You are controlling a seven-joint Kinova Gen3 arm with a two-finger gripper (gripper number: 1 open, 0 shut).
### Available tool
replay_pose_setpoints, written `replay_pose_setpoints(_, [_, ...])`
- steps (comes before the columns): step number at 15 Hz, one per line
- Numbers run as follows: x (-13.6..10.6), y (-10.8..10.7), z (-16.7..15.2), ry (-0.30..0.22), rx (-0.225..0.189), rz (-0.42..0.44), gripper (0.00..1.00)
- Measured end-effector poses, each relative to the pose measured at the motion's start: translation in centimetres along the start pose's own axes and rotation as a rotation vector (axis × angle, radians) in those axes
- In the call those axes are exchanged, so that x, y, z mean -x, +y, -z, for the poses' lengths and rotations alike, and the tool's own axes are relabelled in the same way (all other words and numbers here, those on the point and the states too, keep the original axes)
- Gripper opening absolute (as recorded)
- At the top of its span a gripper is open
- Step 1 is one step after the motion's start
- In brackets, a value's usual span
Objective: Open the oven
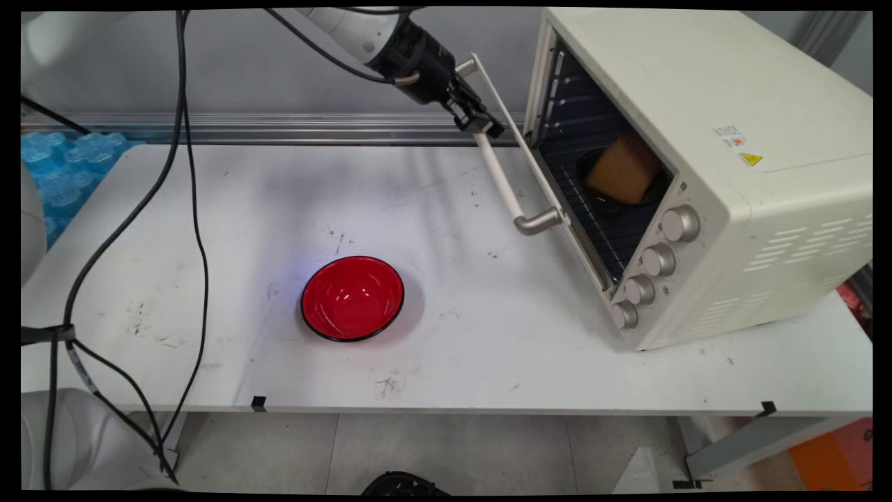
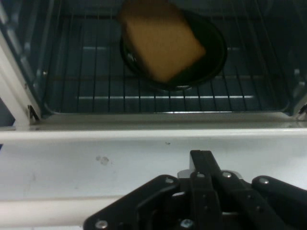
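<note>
Claw sits at the upper part of the oven door's handle bar, against the top edge of the half-lowered door. From the hand camera its black fingers look drawn together over the white bar, but whether they actually grip the bar cannot be told. Past the door's rim the toaster oven stands open at the table's right end, four round knobs down its front panel. On its wire rack rests a dark round dish holding a slab of tan bread or sponge, tilted against the dish's rim. Well apart from the oven, near the middle of the white table, lies a red bowl with a black rim, upright. Black cables hang from the arm across the left side.
</note>
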Motion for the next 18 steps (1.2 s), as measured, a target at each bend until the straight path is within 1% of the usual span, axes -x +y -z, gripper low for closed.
replay_pose_setpoints(3, [1.0,0.1,-0.3,0.0,-0.007,0.006,0.0])
replay_pose_setpoints(7, [2.9,0.1,-0.6,0.013,-0.019,0.018,0.0])
replay_pose_setpoints(13, [6.5,0.3,-1.2,0.041,-0.022,0.02,0.0])
replay_pose_setpoints(18, [9.8,0.3,-1.9,0.057,-0.018,0.003,0.0])
